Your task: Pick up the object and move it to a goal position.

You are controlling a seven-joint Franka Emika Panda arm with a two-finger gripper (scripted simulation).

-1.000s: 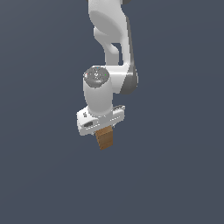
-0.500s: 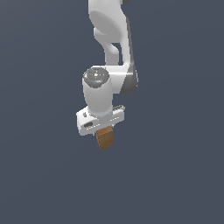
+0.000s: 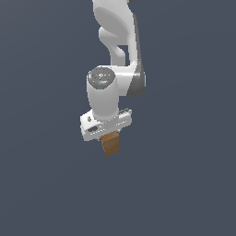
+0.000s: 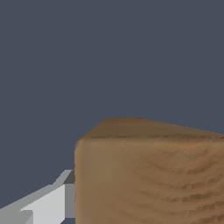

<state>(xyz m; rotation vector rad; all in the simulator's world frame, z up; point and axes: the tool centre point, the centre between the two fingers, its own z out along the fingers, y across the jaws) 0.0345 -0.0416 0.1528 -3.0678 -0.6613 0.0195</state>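
The brown wood-grain block [image 3: 110, 143] hangs below the white gripper [image 3: 109, 136] in the middle of the exterior view, held off the grey ground. The gripper is shut on the block's upper part, but nearly the whole block shows there. In the wrist view the block [image 4: 148, 175] fills the near field, with one grey-white finger [image 4: 43, 203] pressed against its side. The other finger is hidden. The white arm [image 3: 117, 41] rises above the gripper to the top edge.
Plain dark grey-blue ground [image 3: 46, 184] surrounds the arm on all sides in both views. No other object, container or marker shows.
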